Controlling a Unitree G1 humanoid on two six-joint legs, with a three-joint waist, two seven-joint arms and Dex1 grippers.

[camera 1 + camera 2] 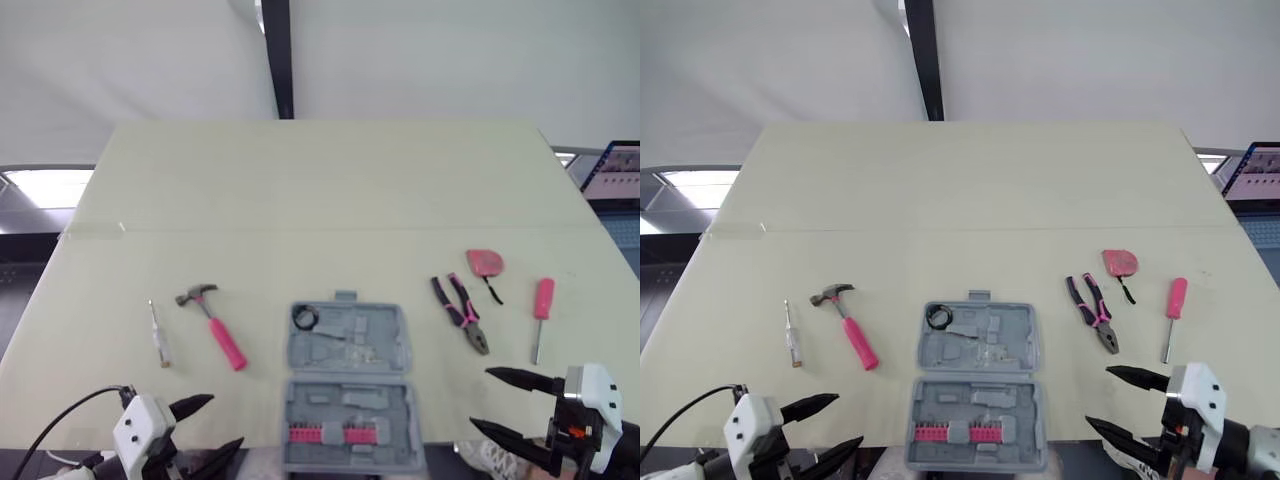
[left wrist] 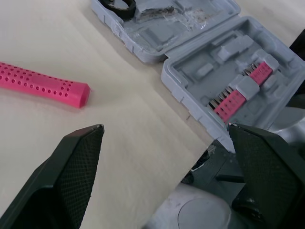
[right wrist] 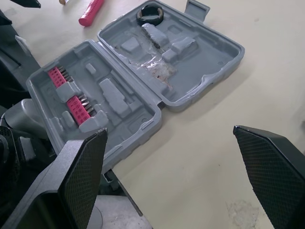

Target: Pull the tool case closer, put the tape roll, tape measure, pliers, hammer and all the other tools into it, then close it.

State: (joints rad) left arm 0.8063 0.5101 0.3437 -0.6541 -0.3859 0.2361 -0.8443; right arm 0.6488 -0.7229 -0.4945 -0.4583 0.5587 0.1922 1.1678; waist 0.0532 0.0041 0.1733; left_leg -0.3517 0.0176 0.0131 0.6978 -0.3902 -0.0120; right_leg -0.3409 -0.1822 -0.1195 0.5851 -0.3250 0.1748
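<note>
The tool case lies wide open and flat on the table, in the middle, with its near half right at the table's near edge; the black tape roll sits inside the far half, in its far left corner; two pink rows of bits sit in the near half.

On the left of the case lies the hammer with its pink handle pointing at the case, near it but not touching; a small screwdriver lies a bit farther left.

On the right lie the pliers; the pink tape measure is just behind them; a pink screwdriver lies farther right.

The left gripper hangs by the near edge, left of the case, its fingers spread apart with nothing between them; the right gripper hangs right of the case, near the pliers' tip, fingers spread apart too, holding nothing.
</note>
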